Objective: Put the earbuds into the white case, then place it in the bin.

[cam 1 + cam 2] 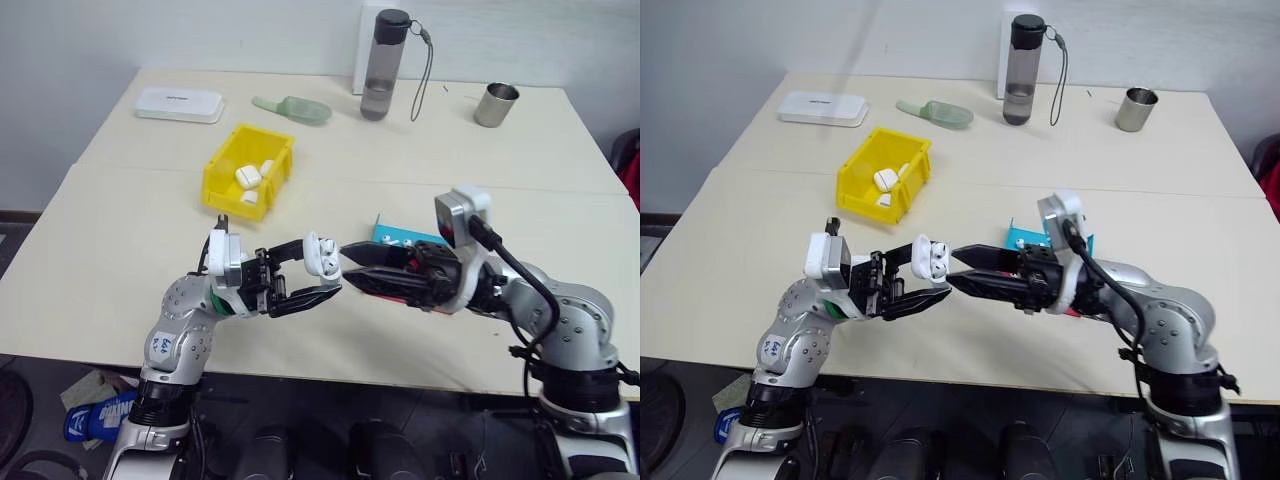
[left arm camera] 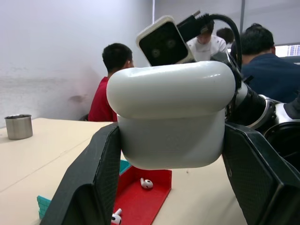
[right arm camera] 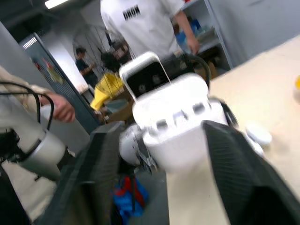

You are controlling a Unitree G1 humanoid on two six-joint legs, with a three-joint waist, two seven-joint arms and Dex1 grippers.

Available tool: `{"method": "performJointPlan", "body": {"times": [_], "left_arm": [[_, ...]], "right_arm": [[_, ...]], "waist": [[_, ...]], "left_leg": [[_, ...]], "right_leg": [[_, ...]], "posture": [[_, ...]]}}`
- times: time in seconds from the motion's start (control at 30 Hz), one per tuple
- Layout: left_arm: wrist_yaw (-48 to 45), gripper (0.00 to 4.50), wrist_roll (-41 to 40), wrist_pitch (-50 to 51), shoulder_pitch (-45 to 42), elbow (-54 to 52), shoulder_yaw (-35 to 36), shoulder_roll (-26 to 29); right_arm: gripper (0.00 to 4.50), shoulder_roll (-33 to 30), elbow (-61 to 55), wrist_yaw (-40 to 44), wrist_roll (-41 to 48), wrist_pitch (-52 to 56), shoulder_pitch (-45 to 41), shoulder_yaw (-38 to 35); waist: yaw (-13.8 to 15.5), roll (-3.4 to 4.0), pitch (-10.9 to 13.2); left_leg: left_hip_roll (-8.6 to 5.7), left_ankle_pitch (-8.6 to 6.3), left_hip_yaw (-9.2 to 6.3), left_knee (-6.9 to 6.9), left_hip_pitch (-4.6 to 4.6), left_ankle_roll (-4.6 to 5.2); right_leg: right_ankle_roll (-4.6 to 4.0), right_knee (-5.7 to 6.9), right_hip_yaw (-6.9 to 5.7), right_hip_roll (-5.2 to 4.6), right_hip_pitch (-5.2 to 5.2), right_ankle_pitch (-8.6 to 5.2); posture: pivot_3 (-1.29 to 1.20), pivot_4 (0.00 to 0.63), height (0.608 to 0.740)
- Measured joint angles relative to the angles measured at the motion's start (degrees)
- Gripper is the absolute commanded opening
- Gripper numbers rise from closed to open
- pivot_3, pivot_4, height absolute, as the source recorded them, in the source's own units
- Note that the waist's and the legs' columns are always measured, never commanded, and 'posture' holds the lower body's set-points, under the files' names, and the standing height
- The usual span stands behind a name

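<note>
My left gripper (image 1: 322,268) is shut on the white case (image 1: 322,254) and holds it above the table's front part. In the right wrist view the case (image 3: 180,136) has its lid up. My right gripper (image 1: 346,268) faces it from the right, open, its black fingers (image 3: 239,178) ending just short of the case without gripping it. Two earbuds (image 2: 146,183) lie loose on the red floor of a tray (image 2: 154,176) below. The yellow bin (image 1: 222,182) stands further back on the left, with small white pieces (image 1: 248,177) in it.
A teal and red tray (image 1: 395,232) lies under my right arm. Along the table's far side stand a flat white box (image 1: 180,104), a green scoop (image 1: 292,108), a dark bottle (image 1: 385,65) and a metal cup (image 1: 496,104). People stand and sit beyond the table.
</note>
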Motion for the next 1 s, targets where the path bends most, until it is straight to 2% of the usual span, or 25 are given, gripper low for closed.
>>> {"method": "performJointPlan", "body": {"times": [0.13,0.23,0.37,0.47,0.57,0.6,0.8,1.0], "left_arm": [[0.16,2.79,0.97,0.68,1.01,0.2,0.6,3.53],[0.89,2.79,3.52,0.95,1.13,0.58,0.91,6.07],[2.01,2.79,10.47,1.02,-1.1,2.42,-2.3,9.5],[2.76,2.79,14.92,1.72,-3.45,2.55,-4.96,11.39],[3.69,2.79,16.94,4.43,-5.72,2.08,-7.04,12.0],[3.66,2.79,17.69,5.26,-6.45,1.99,-8.03,12.43],[2.46,2.79,19.95,9.39,-8.77,-0.08,-12.44,13.95],[2.0,2.79,20.66,10.17,-9.65,-0.06,-12.76,13.95]], "right_arm": [[3.75,-6.65,0.2,-0.05,6.71,2.92,2.24,-6.2],[3.75,-9.88,0.21,0.28,6.99,3.08,3.42,-8.65],[2.51,-8.46,0.53,0.9,-0.59,-3.43,3.22,-7.14],[1.38,-7.79,1.1,4.06,-11.12,-11.57,2.24,-1.64],[0.27,-5.66,1.32,5.99,-16.43,-15.7,-0.42,3.28],[0.02,-5.1,1.36,6.39,-17.36,-16.06,-1.63,4.75],[0.02,-3.45,1.03,7.99,-22.58,-16.46,-9.21,12.82],[0.02,-3.3,0.85,8.5,-26.3,-15.5,-10.36,17.31]], "waist": [[0.32,-0.02,0.02],[0.45,-0.03,0.02],[0.71,-0.03,0.02],[0.84,-0.03,0.02],[0.84,-0.03,0.02],[0.82,-0.03,0.02],[0.87,-0.03,0.03],[0.93,-0.03,0.03]], "left_leg": [[0.01,0.0,0.01,-0.01,-0.03,0.0],[0.03,0.0,0.02,-0.01,-0.02,0.0],[0.03,0.01,0.06,-0.02,-0.03,-0.01],[0.02,0.01,0.06,-0.06,-0.05,-0.01],[0.02,0.01,0.05,-0.05,-0.09,-0.01],[0.02,0.01,0.05,-0.05,-0.09,-0.01],[0.03,0.02,0.01,-0.01,-0.11,-0.02],[-0.01,0.0,-0.03,0.02,-0.16,0.01]], "right_leg": [[0.0,-0.06,-0.01,0.01,-0.01,0.0],[0.0,-0.09,-0.01,0.03,0.01,0.0],[0.0,-0.1,0.0,0.05,-0.01,0.0],[0.0,-0.09,0.0,0.05,-0.06,0.0],[0.0,-0.07,-0.01,0.05,-0.11,0.0],[0.0,-0.06,-0.01,0.05,-0.12,0.0],[0.0,-0.02,-0.04,0.04,-0.13,0.0],[0.0,-0.02,-0.07,0.01,-0.13,0.0]], "posture": [[0.0,0.15,0.74],[0.0,0.15,0.74],[0.0,0.15,0.74],[0.0,0.15,0.74],[0.0,0.15,0.74],[0.0,0.15,0.74],[0.0,0.15,0.74],[0.0,0.15,0.74]]}}
